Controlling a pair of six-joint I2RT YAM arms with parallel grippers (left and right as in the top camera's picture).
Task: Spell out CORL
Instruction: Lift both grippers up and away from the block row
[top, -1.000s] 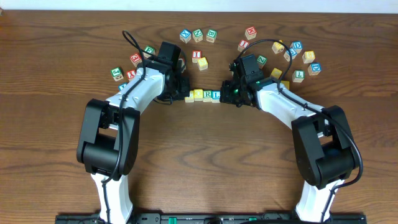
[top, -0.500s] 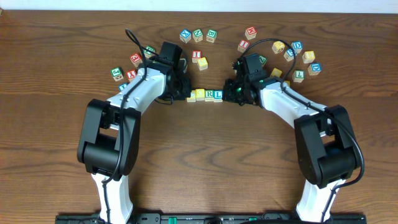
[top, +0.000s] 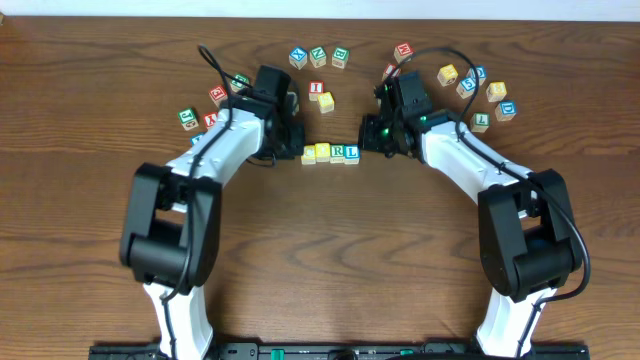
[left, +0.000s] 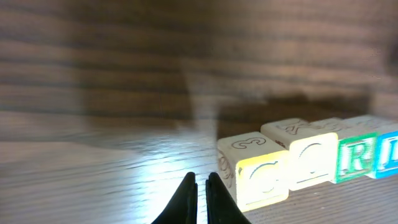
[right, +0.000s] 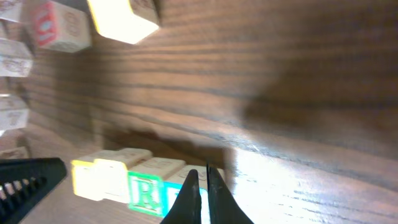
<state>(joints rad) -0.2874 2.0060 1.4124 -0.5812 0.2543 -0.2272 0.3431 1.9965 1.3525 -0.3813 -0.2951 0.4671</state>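
Block row (top: 331, 153) — yellow, yellow, green, blue — on brown-grained table (top: 330, 250).

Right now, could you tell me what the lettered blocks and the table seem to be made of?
Lettered blocks: probably wood, pale faces with painted colour borders and raised letters; matte, softly rounded edges.
Table: dark brown wood or wood-look laminate; grain lines run across it, and the sheen under the wrist light suggests a smooth finish.
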